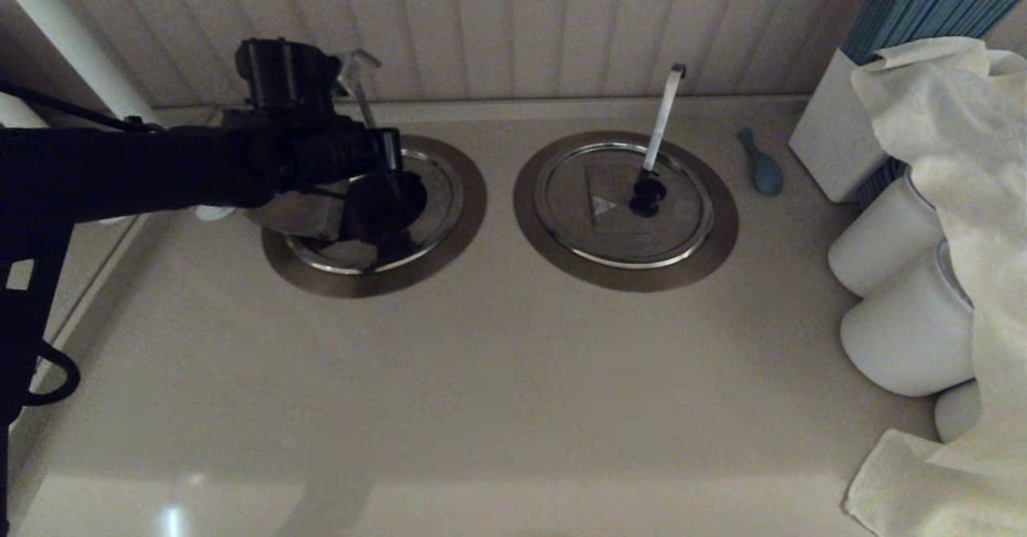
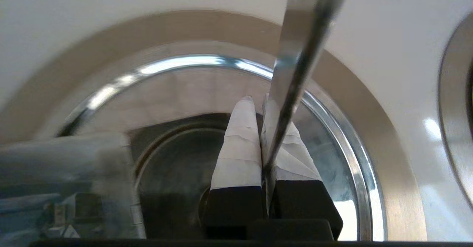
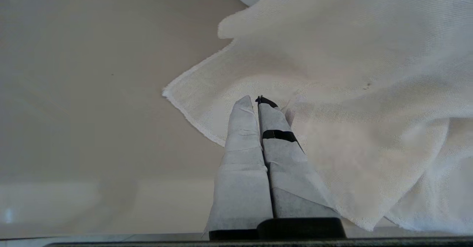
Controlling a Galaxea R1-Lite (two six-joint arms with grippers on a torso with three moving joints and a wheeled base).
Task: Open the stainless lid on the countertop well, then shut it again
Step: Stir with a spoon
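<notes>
Stainless lid (image 1: 417,200) seated on the countertop well (image 1: 469,200), left of the two wells and toward the far wall. Folding section (image 1: 301,214) raised on the left side, tilted up, with the dark opening (image 1: 385,204) exposed beneath. Thin hook-tipped handle (image 1: 363,87) rising through the lid, leaning toward the wall. Left gripper (image 2: 258,103) positioned over the opening, reaching in from the left; wrapped fingers (image 2: 240,143) pressed together with the handle shaft (image 2: 295,73) pinched between them, no gap visible. Twin lid (image 1: 624,204) lying flat and closed in its ring just to the right, broader pale handle (image 1: 664,115) upright. Small blue spoon (image 1: 762,166) further right near the wall. White containers (image 1: 899,296) and draped white cloth (image 1: 963,168) along the right edge. Right gripper (image 3: 257,103) parked at near right above the cloth's edge, fingers closed together, holding nothing.
</notes>
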